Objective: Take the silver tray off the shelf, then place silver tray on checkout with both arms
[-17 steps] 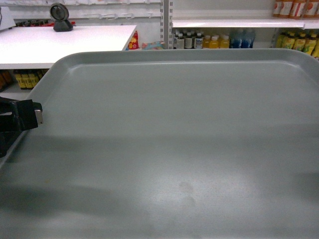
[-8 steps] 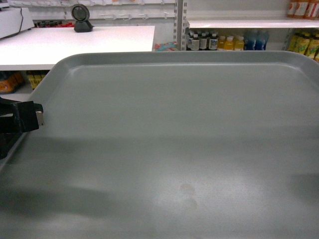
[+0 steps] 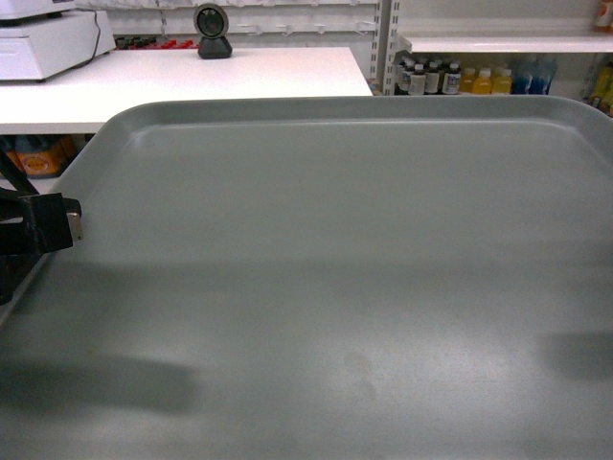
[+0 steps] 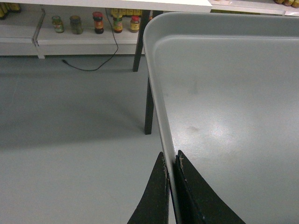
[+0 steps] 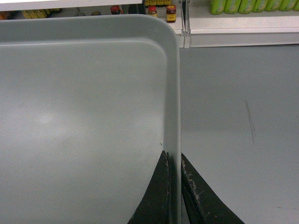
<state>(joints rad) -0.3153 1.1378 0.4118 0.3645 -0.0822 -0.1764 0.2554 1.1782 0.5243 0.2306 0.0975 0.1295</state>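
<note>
Between the arms, the silver tray (image 3: pixel 364 287) rides level, left gripper (image 4: pixel 171 164) and right gripper (image 5: pixel 174 164) fingers pinching opposite rims; approach the far-left checkout desk (image 3: pixel 192 81) evenly, without tilting.

1 silver tray (image 3: pixel 335 268), 1 scanner (image 3: pixel 213 31), 2 end effectors, approx. 7 bottles (image 3: pixel 450 79).

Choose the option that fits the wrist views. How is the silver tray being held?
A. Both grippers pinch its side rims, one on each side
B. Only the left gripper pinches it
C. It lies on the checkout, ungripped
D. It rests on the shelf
A: the left gripper clamps the silver tray by its left rim and the right gripper clamps its right rim, with floor below.
</note>
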